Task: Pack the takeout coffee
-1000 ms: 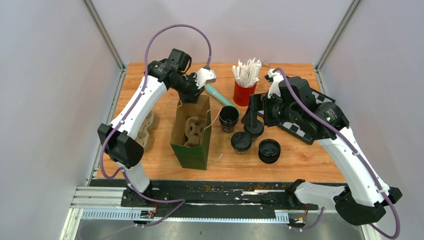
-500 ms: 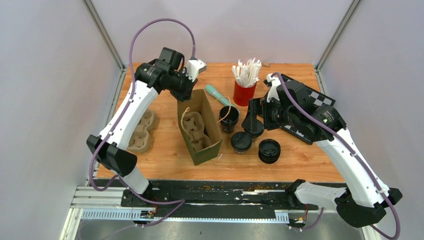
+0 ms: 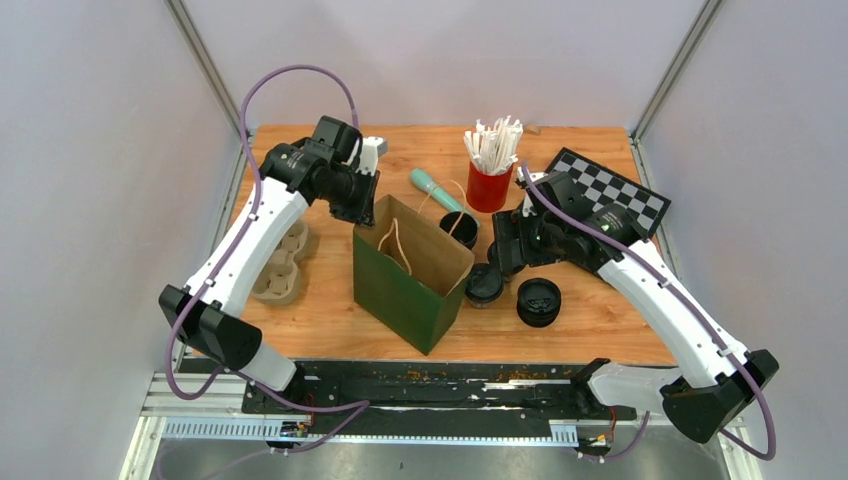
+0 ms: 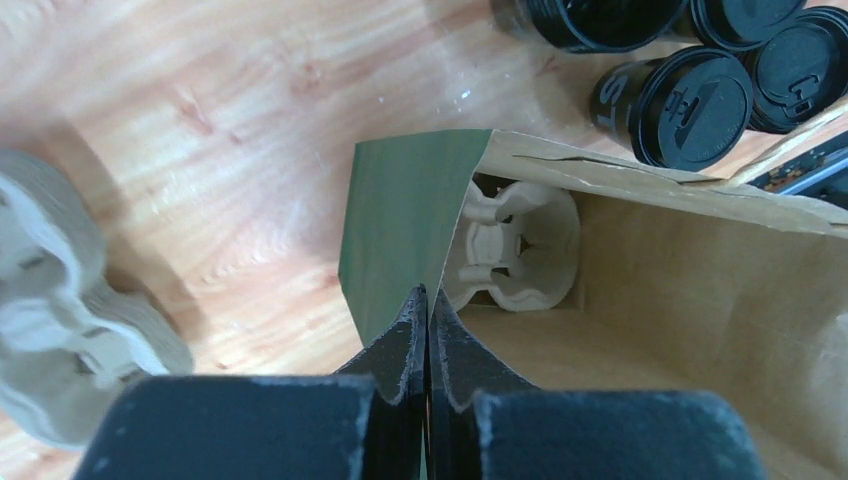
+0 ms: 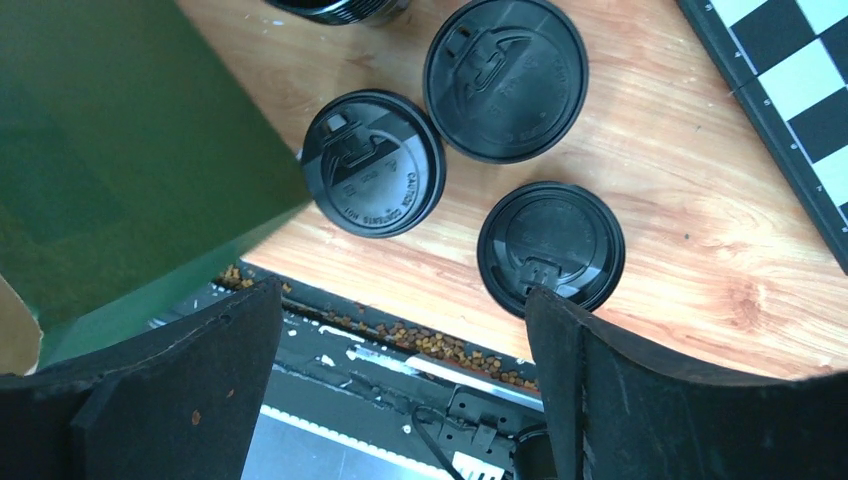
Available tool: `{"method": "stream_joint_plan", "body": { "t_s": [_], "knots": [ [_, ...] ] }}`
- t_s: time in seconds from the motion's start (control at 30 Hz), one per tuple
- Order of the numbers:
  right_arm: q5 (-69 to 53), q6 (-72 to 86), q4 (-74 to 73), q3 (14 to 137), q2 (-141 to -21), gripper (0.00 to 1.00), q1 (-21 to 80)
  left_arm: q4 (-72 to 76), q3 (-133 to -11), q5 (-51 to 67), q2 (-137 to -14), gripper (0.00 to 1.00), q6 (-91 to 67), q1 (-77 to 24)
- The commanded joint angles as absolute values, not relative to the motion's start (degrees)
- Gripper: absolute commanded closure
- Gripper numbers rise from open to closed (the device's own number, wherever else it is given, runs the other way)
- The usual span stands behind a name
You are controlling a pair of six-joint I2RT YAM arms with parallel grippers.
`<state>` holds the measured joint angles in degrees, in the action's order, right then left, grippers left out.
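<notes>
as left pincer (image 4: pixel 428 305) clamps, the bag edge (image 4: pixel 446 225) sits between.

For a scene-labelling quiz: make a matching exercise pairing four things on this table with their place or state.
Things:
1. paper bag
2. red cup
3. checkerboard
4. loose cup carrier

Places or states:
A. holds white sticks
B. lies at the far right
C. rim pinched by the left gripper
D. lies left of the bag

Pairs: 1-C, 2-A, 3-B, 4-D
</notes>
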<state>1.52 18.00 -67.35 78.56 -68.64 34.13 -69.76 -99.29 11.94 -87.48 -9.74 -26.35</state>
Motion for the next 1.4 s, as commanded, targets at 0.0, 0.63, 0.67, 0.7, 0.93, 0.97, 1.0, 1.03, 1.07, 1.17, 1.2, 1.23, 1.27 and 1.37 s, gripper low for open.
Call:
{"method": "stream_joint_plan", "body": {
  "t_s": [0.0,0.63,0.67,0.7,0.93,0.97,1.0,1.03,1.07,1.17,1.2,1.23,1.27,1.37],
  "knots": [
    [4.0,15.6,-60.2,76.8,-68.4,0.11,32.4,-70.5,-97.2,12.1,-83.6,0.97,-19.1,-26.2],
    [2.9,10.7,-48.2,69.6,-72.0,0.09,30.5,-69.9,-91.6,3.1,-74.6,0.54,-19.6,-26.2],
    [2.3,10.7,-47.7,69.3,-72.1,0.1,30.6,-70.6,-92.1,2.9,-74.9,0.52,-19.0,-26.2],
    [1.3,10.9,-47.4,69.0,-72.1,0.1,30.5,-71.3,-92.5,2.8,-75.0,0.5,-18.2,-26.2],
    [-5.0,11.0,-44.8,65.9,-72.2,0.11,32.2,-74.0,-91.9,0.6,-73.8,0.26,-15.9,-26.2],
    [-5.0,10.1,-44.5,65.5,-72.2,0.1,32.7,-73.9,-92.1,0.2,-73.5,0.22,-16.0,-26.2],
    [-4.9,9.3,-44.5,65.3,-72.5,0.09,33.2,-73.8,-92.3,0.1,-73.1,0.21,-16.3,-26.2],
    [-4.5,8.5,-44.7,65.4,-72.8,0.09,33.7,-73.7,-92.7,0.1,-72.7,0.2,-16.3,-26.2],
    [-4.1,7.5,-44.7,65.4,-73.0,0.09,34.0,-73.7,-93.3,-0.6,-72.5,0.18,-16.3,-26.2],
    [-3.5,3.7,-42.2,63.8,-71.8,0.1,34.5,-74.8,-96.3,-3.4,-72.9,0.01,-15.9,-26.1],
    [-4.1,2.1,-40.4,62.9,-70.9,0.1,34.5,-75.4,-97.5,-4.0,-73.3,0.0,-15.6,-26.2],
    [-4.9,0.6,-38.8,62.0,-70.0,0.1,34.5,-75.9,-98.6,-4.7,-73.8,0.0,-15.3,-26.2],
    [-5.8,-1.2,-37.3,61.1,-69.0,0.11,34.6,-76.2,-99.6,-5.5,-74.1,0.0,-15.2,-26.2],
    [-8.4,-5.5,-34.3,59.2,-66.7,0.12,34.6,-76.1,-101.2,-6.5,-74.1,0.0,-15.6,-26.2]
  ]
}}
